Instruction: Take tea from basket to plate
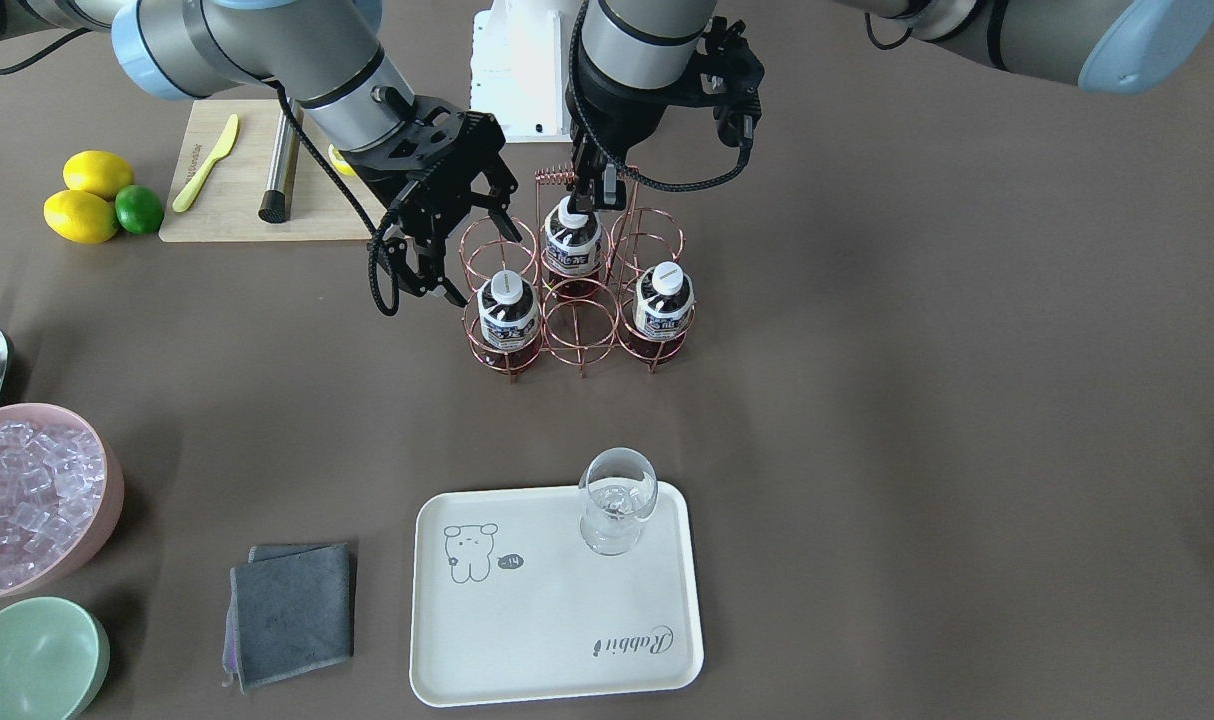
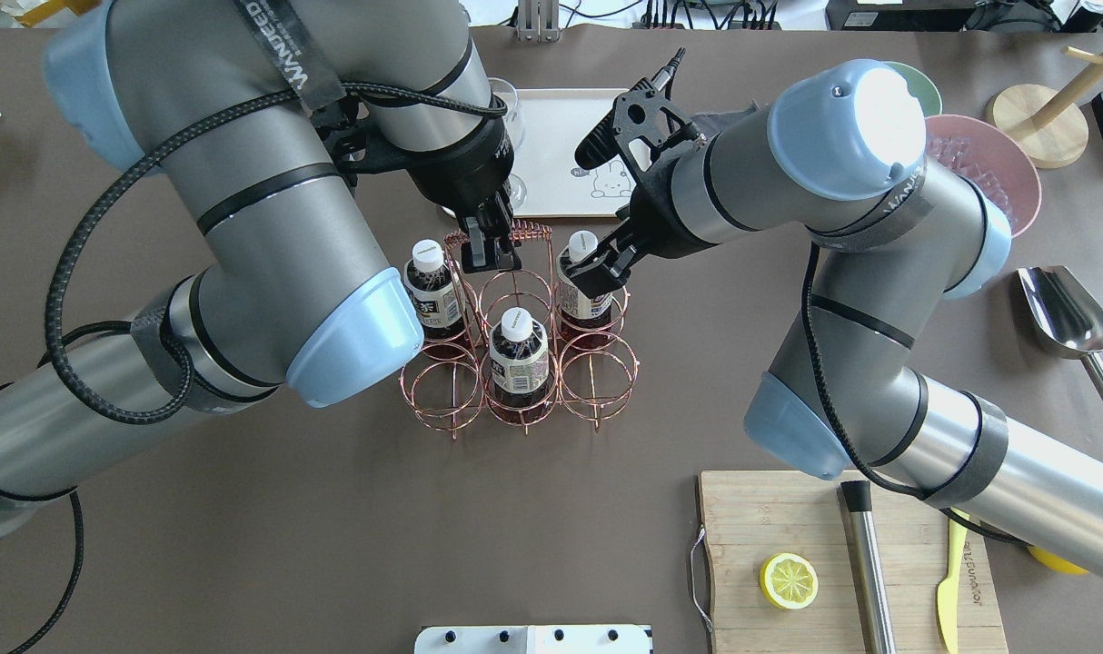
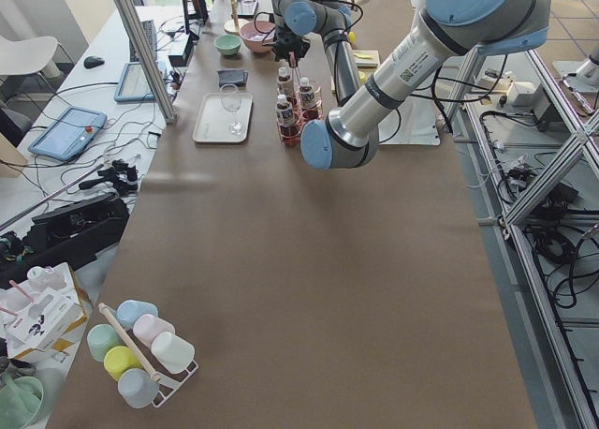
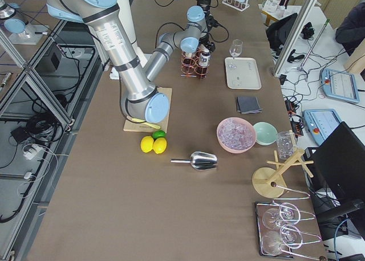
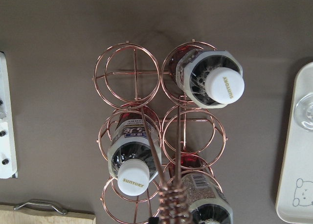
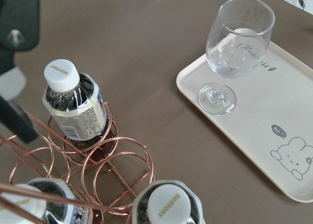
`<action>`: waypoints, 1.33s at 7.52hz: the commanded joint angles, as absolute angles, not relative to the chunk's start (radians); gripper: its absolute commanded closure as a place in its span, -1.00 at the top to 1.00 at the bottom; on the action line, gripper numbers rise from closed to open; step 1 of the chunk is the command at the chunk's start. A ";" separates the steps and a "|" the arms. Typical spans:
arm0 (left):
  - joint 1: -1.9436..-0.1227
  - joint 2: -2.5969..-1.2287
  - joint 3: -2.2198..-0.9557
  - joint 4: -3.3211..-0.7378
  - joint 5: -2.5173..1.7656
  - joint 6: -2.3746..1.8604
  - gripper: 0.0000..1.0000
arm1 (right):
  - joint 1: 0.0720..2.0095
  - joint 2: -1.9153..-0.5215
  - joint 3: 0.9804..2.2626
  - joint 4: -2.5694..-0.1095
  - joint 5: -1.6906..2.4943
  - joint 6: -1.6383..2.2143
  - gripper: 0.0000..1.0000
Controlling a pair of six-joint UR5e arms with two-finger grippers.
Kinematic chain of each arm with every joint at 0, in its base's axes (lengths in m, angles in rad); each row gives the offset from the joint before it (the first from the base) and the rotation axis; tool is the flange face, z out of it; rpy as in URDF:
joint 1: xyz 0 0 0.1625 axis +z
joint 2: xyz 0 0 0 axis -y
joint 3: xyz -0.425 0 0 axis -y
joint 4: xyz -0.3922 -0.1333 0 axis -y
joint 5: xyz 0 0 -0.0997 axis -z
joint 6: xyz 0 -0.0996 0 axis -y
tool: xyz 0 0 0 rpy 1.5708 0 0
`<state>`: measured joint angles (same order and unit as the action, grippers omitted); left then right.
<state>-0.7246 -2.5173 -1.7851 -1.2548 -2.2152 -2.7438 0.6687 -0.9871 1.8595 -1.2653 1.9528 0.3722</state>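
- The copper wire basket (image 1: 579, 330) stands near the middle of the surface, a bit closer to the robot's edge.
- Three teas stand upright in its rings: the first tea (image 1: 508, 312), the middle tea (image 1: 572, 240) and the third tea (image 1: 664, 300). Each has a white cap and dark drink inside.
- The left tool (image 1: 589, 195) hangs right above the middle tea. It looks pressed together on the basket's coiled handle (image 1: 557, 178).
- The right tool (image 1: 467, 262) is spread wide. It sits just beside the first tea, at the basket's end. I cannot tell if it touches the bottle.
- The cream plate (image 1: 527, 640) lies flat near the edge across from the robot, well apart from the basket. It has a little bear drawing on it.
- A clear glass (image 1: 617, 500) stands upright on one corner of the plate, the corner nearer the basket.
- A grey cloth (image 1: 292, 610) lies just beside the plate.
- A wooden board (image 1: 237, 215) lies near the robot's edge, behind the right tool.
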 commanded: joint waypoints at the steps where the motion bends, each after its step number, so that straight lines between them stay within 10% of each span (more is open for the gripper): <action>1: -0.721 -2.517 -1.787 -1.255 -2.215 -2.744 -1.00 | 0.670 -0.980 1.821 -1.223 1.971 0.367 0.73; 10: -0.723 -2.514 -1.789 -1.255 -2.215 -2.743 -1.00 | 0.670 -0.977 1.796 -1.189 1.970 0.379 0.37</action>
<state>-0.7225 -2.5146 -1.7889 -1.2548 -2.2151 -2.7442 0.6703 -0.9775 1.7974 -1.1889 1.9698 0.3766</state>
